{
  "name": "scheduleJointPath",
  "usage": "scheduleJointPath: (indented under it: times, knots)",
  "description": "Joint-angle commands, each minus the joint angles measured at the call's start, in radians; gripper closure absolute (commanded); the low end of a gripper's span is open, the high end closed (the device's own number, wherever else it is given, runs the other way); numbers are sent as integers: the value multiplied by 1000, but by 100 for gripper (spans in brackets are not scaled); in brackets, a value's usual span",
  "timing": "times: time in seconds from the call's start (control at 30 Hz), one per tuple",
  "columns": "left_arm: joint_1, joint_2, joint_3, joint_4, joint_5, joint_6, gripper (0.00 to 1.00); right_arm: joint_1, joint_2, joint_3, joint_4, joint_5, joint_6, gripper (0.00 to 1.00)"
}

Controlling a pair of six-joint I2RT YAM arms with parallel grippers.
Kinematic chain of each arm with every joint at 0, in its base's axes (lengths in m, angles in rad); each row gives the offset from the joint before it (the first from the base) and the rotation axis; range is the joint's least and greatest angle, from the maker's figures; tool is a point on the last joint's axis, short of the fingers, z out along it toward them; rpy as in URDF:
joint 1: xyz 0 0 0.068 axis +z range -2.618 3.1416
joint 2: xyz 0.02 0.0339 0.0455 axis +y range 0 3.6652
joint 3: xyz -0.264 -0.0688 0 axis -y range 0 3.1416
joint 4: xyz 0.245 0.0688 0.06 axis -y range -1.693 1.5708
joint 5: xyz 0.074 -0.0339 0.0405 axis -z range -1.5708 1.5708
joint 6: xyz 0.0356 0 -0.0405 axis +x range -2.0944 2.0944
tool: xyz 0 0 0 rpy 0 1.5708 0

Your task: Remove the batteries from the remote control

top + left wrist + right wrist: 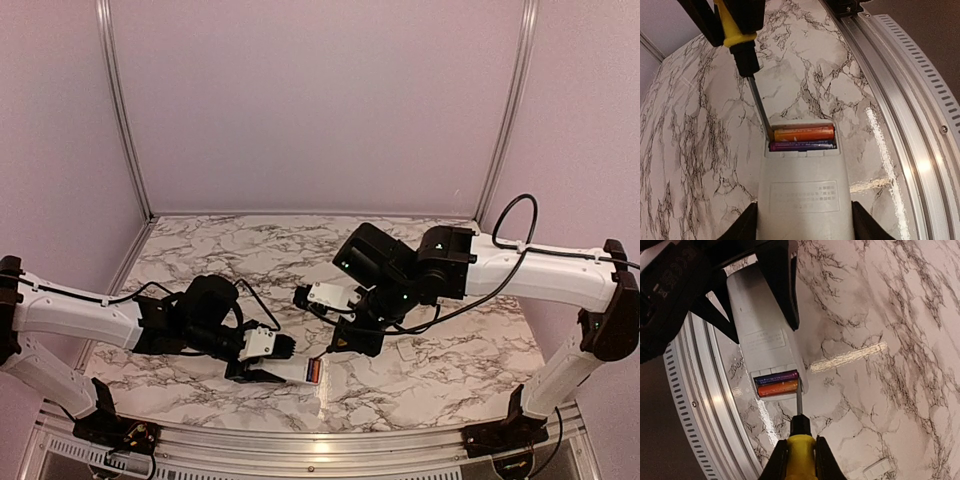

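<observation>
The left gripper [804,227] is pinching the flat white rectangular plastic remote control [802,195] across its long sides. Its black jaws are pressing one against each edge and holding the slab up above the grey-veined white marble tabletop [700,130], close to the ribbed aluminium rail [905,125] at the near edge. The compartment at the far end of the remote control is lying open, and the slim cylindrical batteries [802,139] are sitting in it side by side: the orange battery [804,133] against the end wall, the purple battery [801,145] just behind it. The right gripper [800,462] is clamping its jaws on the yellow plastic handle of the screwdriver [800,426]. The thin metal shaft is reaching down to the compartment corner at one end of the orange battery; whether the tip is touching the cell or only the wall cannot be told. Judged from here, the prying stroke is carrying the main risks. A tip skating off the rounded casing would be scoring the plastic. Too sharp a lever would be flicking the cell out and letting it roll toward the rail. An upward load would be tilting the slab within the left jaws. Count: one remote control, two batteries, both unremoved, one screwdriver, one small white rectangular cover plate [875,468] lying well apart on the tabletop, and two grippers.
</observation>
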Motion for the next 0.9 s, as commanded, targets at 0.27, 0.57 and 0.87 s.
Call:
scheduleJointPath:
  times: [0.27, 0.57, 0.87]
  knots:
    - [-4, 18, 22, 28, 26, -1, 100, 5, -30, -57, 26, -16, 3, 100]
    - [-4, 1, -14, 69, 5, -5, 100, 3, -24, -88, 25, -27, 21, 100]
    - [-4, -16, -38, 89, -10, 2, 100, 3, -21, -106, 24, -39, 32, 100]
